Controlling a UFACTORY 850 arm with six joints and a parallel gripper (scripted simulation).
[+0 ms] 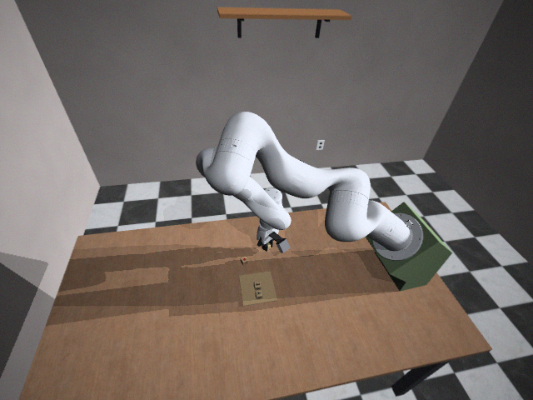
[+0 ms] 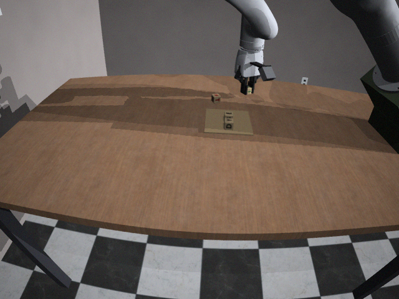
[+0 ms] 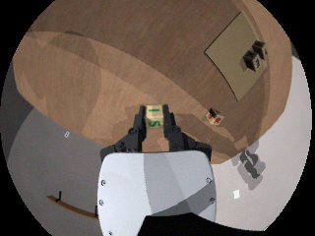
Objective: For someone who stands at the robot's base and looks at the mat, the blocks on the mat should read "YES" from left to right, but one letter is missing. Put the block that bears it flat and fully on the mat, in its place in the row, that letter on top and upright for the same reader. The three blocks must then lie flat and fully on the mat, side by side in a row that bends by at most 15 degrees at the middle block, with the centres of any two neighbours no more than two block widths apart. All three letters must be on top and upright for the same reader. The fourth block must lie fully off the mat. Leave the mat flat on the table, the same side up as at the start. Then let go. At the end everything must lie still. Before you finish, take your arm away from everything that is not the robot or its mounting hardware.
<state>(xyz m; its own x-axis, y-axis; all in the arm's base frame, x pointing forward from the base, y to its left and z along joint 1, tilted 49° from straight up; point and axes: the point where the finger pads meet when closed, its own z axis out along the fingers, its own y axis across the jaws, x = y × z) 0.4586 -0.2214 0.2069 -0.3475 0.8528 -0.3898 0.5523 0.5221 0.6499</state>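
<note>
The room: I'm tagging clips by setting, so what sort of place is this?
Probably a bare indoor workroom: grey walls, a checkered floor, a wall shelf and a socket. One wooden table carries the arm's green base.

Letters on the two mat blocks [image 1: 258, 289] too small to read.
</note>
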